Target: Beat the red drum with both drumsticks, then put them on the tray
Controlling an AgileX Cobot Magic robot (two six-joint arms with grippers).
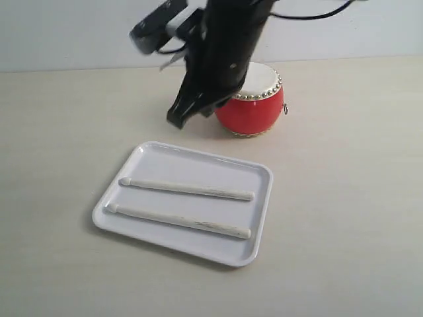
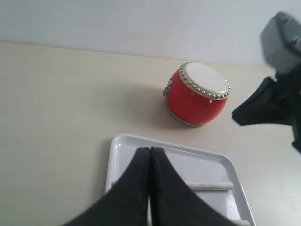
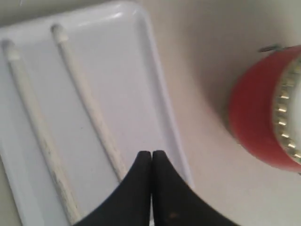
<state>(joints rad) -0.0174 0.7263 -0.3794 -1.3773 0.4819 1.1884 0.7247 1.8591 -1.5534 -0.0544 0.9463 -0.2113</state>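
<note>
Your flat white glossy plastic tray [image 1: 218,168] lies nearest, with the two slim pale wooden drumsticks [image 1: 178,220] side by side inside it, not touching each other. The small red barrel-shaped drum [image 1: 254,115] stands beyond, off the tray. Watch any pull-away: a low sweep could catch the tray's rim and roll the sticks, and the dark arm [image 1: 225,59] beside the drum could knock it. Your left gripper [image 2: 149,151] and right gripper [image 3: 151,154] both have their jaws pressed together, holding nothing.

Bright diffuse light; soft shadow beside red drum [image 2: 193,101]; right wrist view blurred.
</note>
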